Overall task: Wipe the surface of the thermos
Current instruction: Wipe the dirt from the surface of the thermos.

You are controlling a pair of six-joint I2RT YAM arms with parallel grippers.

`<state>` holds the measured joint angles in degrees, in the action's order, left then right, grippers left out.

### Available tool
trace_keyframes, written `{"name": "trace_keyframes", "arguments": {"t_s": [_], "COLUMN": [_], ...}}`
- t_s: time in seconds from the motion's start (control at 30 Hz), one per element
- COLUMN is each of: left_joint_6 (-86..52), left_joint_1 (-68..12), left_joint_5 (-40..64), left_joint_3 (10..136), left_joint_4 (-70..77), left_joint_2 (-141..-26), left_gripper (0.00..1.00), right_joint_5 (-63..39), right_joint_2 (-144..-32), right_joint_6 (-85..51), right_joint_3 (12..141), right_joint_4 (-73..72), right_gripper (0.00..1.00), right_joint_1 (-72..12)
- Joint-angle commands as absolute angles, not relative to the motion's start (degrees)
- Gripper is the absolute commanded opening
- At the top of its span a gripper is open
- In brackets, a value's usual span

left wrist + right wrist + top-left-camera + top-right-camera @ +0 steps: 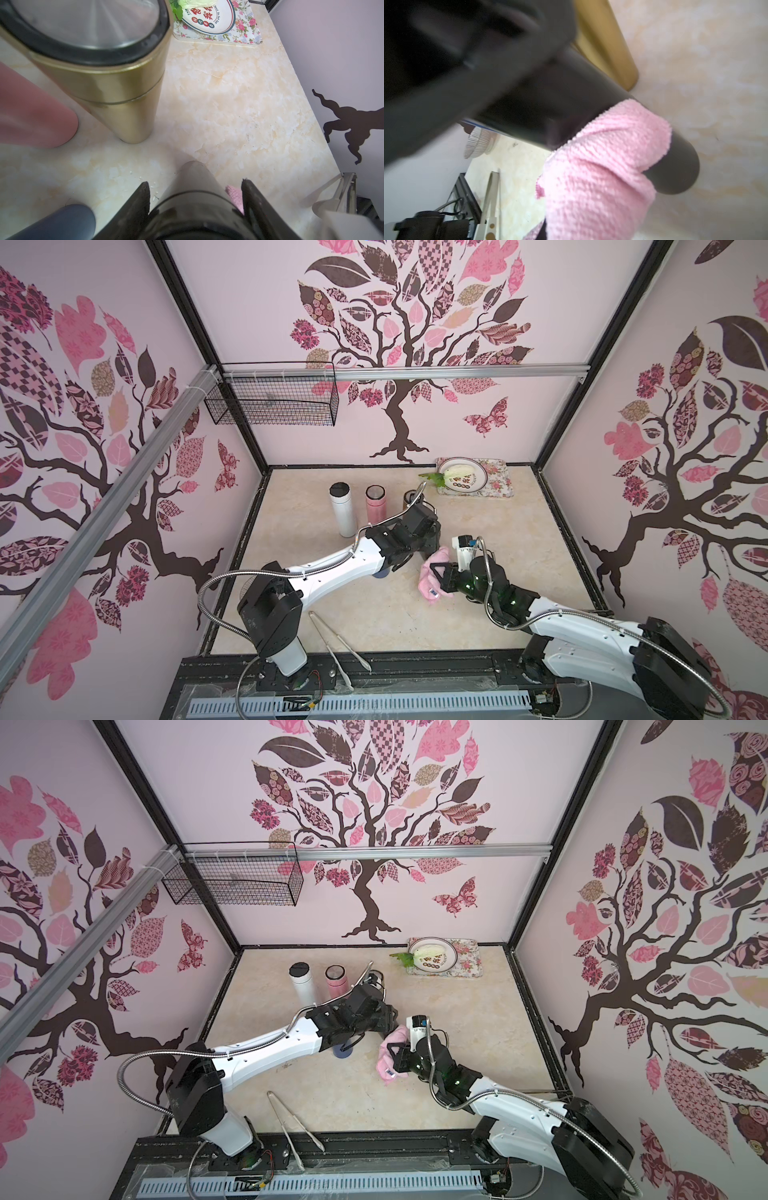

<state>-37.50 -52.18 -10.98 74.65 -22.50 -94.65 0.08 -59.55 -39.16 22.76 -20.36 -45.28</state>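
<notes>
A black thermos (195, 199) sits between the fingers of my left gripper (195, 184), which is shut on its upper part. Its lower end (675, 176) points at the tabletop. In both top views the left gripper (428, 539) hides the thermos. A pink cloth (602, 166) lies draped against the thermos's lower side. My right gripper (442, 576) is shut on this cloth (432, 585), and in the right wrist view the cloth covers its jaws.
White (343, 510), pink (376, 506) and gold (411, 499) thermoses stand behind the left gripper. A dark blue one (343, 1050) is under the left arm. A plate with cabbage rests on a floral tray (498, 489) at the back right. Metal tongs (336, 639) lie near the front edge.
</notes>
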Motion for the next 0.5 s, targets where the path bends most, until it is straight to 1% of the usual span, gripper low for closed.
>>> {"name": "trace_keyframes", "arguments": {"t_s": [0.0, 0.17, 0.27, 0.4, 0.47], "left_joint_6": [-36.65, -33.66, -30.95, -27.22, -24.61], "left_joint_1": [-53.96, -54.14, -54.11, -54.12, -54.14], "left_joint_5": [-4.55, -3.18, -1.61, -1.01, -0.66], "left_joint_3": [72.43, 72.25, 72.11, 72.75, 73.59], "left_joint_4": [-23.45, -23.33, -23.7, -25.46, -27.22], "left_joint_2": [-92.05, -90.78, -90.38, -89.91, -89.88], "left_gripper": [0.0, 0.0, 0.0, 0.0, 0.0], "right_joint_5": [0.98, -1.32, -0.88, -0.57, -2.09], "right_joint_2": [-58.42, -62.87, -64.39, -63.45, -62.23], "right_joint_6": [-36.74, -41.04, -41.61, -40.64, -40.34], "right_joint_3": [26.95, 22.07, 19.64, 19.6, 20.33], "right_joint_4": [-23.29, -24.79, -24.3, -21.9, -21.3], "right_gripper": [0.0, 0.0, 0.0, 0.0, 0.0], "right_joint_1": [-43.48, -37.64, -35.94, -34.96, -33.75]}}
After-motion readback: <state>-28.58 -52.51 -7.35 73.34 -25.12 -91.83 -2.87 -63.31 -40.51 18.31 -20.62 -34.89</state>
